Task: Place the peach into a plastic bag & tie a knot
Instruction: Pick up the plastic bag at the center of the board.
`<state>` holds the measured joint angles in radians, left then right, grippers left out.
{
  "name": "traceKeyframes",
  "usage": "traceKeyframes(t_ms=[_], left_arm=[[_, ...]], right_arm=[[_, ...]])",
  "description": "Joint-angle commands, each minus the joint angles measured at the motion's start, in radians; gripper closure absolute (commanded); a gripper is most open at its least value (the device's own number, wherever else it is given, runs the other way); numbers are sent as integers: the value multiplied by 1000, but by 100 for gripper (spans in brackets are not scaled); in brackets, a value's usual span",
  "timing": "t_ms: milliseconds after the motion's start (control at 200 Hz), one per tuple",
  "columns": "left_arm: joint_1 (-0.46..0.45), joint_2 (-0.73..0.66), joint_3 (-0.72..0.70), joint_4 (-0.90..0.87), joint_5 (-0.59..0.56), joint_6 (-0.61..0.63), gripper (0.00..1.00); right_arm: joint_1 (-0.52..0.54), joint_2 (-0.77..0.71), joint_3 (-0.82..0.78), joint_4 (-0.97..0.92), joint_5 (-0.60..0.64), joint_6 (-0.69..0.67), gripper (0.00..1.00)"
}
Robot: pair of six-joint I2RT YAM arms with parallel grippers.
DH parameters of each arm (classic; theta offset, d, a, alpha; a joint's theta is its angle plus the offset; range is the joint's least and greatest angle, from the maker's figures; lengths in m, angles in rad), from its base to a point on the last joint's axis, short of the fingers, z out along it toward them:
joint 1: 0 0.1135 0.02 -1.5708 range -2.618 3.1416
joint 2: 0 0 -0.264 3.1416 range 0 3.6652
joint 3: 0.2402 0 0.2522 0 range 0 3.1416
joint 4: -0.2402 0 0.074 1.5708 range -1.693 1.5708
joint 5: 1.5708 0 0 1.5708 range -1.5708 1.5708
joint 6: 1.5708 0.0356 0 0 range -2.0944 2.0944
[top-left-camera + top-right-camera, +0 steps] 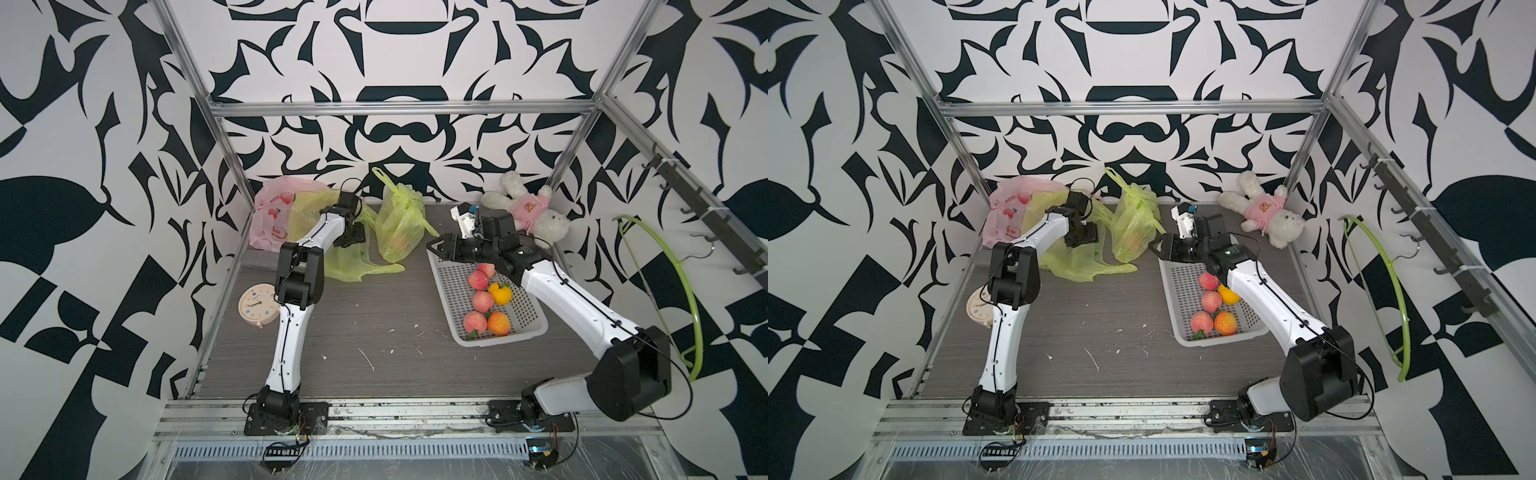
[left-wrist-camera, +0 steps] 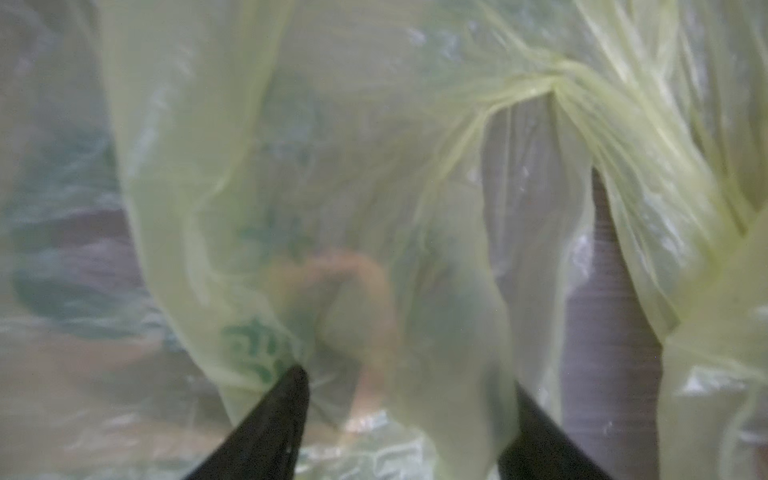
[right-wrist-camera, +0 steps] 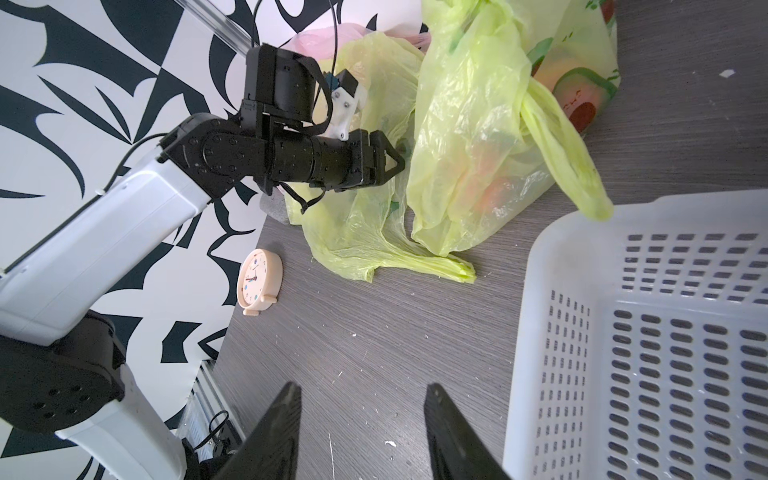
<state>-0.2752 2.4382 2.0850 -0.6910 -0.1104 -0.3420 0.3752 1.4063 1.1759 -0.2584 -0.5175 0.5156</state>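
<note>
Four pink peaches (image 1: 483, 301) lie in the white basket (image 1: 528, 328) with an orange fruit and a yellow one. A limp yellow-green plastic bag (image 1: 345, 262) sprawls at the back left. My left gripper (image 1: 353, 243) is down in its folds. In the left wrist view its jaws (image 2: 407, 378) stand apart, open, with thin bag film (image 2: 436, 249) draped between them and an orange blur behind it. My right gripper (image 1: 434, 245) hovers open and empty by the basket's far corner; in the right wrist view (image 3: 362, 386) only bare table (image 3: 374, 332) shows between its fingers.
A knotted green bag (image 1: 399, 224) holding fruit stands beside the limp one, and a pink bag (image 1: 272, 212) sits in the back left corner. A clock (image 1: 258, 305) lies at the left edge. A plush toy (image 1: 528, 210) is at the back right, and a green hoop (image 1: 681, 291) hangs on the right wall.
</note>
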Motion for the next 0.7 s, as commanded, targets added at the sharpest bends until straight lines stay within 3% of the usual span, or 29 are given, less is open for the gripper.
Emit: traceKeyframes(t_ms=[0, 225, 410, 580, 695], left_arm=[[0, 9, -32, -54, 14, 6, 41], [14, -35, -65, -30, 75, 3, 64], [22, -105, -83, -28, 103, 12, 100], [25, -238, -116, -59, 105, 36, 100], [27, -351, -177, -94, 125, 44, 100]], right_arm=[[4, -36, -14, 22, -18, -12, 51], [4, -39, -35, 28, -26, -11, 54], [2, -38, -38, -2, -11, -22, 54], [0, -53, -39, -72, 44, -51, 54], [1, -48, -38, -97, 18, -55, 50]])
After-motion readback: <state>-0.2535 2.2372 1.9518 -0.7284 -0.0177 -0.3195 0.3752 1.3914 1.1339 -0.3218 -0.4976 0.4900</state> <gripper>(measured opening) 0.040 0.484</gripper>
